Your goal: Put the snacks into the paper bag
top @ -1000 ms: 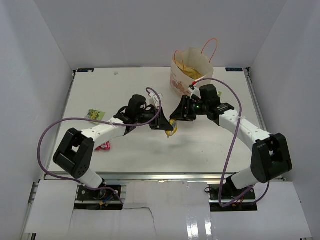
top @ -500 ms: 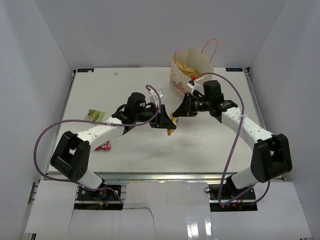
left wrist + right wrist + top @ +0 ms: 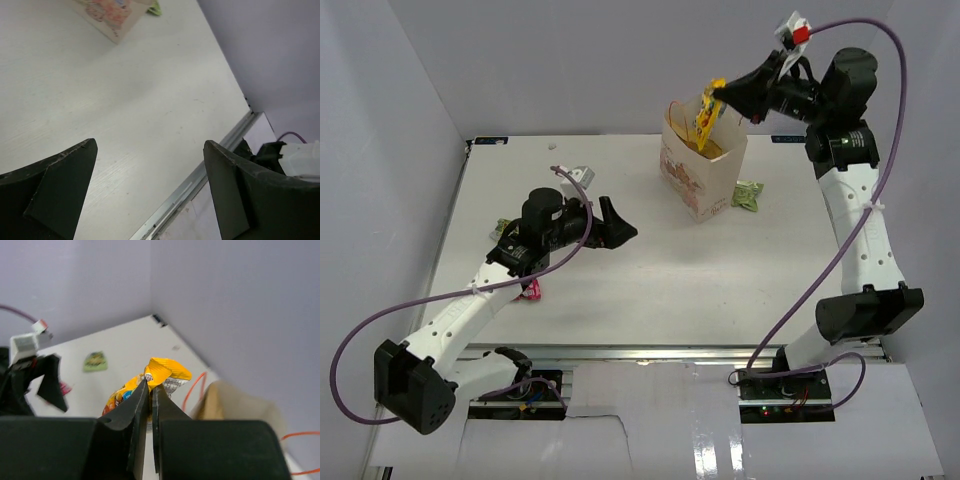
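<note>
Closest to the arms, the pink packet (image 3: 530, 290) lies on the table (image 3: 720, 280). Just past it is the left gripper (image 3: 617, 225), well above the table with its jaws wide open and nothing in them. Farther back stands the paper bag (image 3: 705, 175), with a light-green packet (image 3: 748, 194) on the table just beside it. Highest and farthest is the right gripper (image 3: 717, 93). Its jaws are squeezed shut on the top edge of the yellow packet (image 3: 705, 118), which hangs over the open mouth of the bag. I think a few things could go wrong. The grip is only on a thin edge, so the packet could slip out early. It could hit the rim or an orange handle and bounce onto the table. The bag looks light, so a bump from the arm might tip it over. The bag has reddish writing and the yellow packet has colourful print, but both are too small to read.
</note>
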`<action>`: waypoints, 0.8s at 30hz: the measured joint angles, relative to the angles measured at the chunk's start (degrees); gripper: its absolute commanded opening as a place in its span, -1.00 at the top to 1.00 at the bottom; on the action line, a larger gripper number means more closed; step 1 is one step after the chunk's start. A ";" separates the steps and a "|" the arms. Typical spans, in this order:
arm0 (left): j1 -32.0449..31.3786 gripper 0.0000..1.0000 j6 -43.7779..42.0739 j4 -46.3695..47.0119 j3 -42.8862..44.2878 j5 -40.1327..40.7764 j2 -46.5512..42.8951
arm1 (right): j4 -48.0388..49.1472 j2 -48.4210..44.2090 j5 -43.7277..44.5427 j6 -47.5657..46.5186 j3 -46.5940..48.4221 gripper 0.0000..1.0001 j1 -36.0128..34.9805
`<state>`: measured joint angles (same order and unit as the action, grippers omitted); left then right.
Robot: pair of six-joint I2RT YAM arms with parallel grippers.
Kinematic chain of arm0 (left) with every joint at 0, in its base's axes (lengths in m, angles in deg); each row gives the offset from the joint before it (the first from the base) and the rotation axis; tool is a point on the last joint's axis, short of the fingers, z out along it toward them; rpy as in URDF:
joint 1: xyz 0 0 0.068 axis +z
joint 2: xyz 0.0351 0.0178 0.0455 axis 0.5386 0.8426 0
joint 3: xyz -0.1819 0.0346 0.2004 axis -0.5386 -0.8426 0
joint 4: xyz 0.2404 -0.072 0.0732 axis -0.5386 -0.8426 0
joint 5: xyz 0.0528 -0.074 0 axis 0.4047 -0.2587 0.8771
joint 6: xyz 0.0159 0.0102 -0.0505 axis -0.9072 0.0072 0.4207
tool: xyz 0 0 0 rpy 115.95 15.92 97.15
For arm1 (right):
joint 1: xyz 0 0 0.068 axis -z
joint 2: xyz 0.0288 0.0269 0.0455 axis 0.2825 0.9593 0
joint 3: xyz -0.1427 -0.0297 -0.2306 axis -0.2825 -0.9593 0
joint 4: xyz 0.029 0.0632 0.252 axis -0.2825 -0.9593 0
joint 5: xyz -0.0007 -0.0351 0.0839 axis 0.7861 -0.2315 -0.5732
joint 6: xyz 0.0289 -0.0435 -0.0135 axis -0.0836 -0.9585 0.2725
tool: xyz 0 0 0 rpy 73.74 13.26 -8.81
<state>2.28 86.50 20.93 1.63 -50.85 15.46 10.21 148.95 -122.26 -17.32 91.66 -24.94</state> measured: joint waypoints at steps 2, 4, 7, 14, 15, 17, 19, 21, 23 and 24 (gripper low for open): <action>1.44 -0.96 0.04 -2.23 -1.25 3.17 -1.66 | 0.31 3.23 2.16 -3.17 7.04 0.85 0.66; 2.71 -0.96 0.20 -4.81 -1.99 6.38 -2.10 | 1.27 7.52 5.62 -7.21 12.87 0.85 0.63; 4.44 -0.96 1.18 -8.46 -3.08 10.36 -2.12 | 1.36 14.08 11.19 -14.32 17.73 0.85 -0.07; 6.14 -0.96 5.46 -13.22 -6.84 15.63 -2.27 | 0.52 26.36 21.84 -30.82 17.99 0.77 -2.05; 6.21 -0.96 6.08 -13.73 -7.13 16.13 -2.38 | 0.13 27.12 22.88 -32.52 17.62 0.71 -2.12; 6.43 -0.96 7.37 -14.51 -7.74 17.33 -2.80 | -0.31 27.30 24.76 -35.34 15.78 0.38 -2.43; 6.88 -0.96 9.03 -15.30 -8.04 18.60 -3.21 | -0.09 27.08 26.08 -37.73 14.27 -0.04 -2.64; 7.63 -0.91 11.15 -16.17 -8.15 20.24 -3.34 | -0.07 26.40 26.86 -39.32 12.52 -0.22 -2.73; 8.92 -0.88 14.34 -17.66 -8.15 22.32 -3.23 | -0.28 24.87 27.15 -40.11 10.08 -0.34 -2.73; 9.42 -0.86 16.00 -18.64 -8.15 23.32 -3.15 | -0.68 23.91 27.12 -40.00 9.09 -0.38 -2.73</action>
<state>11.71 102.50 2.28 -6.52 -27.53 12.31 9.53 172.86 -95.13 -57.32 100.75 -27.68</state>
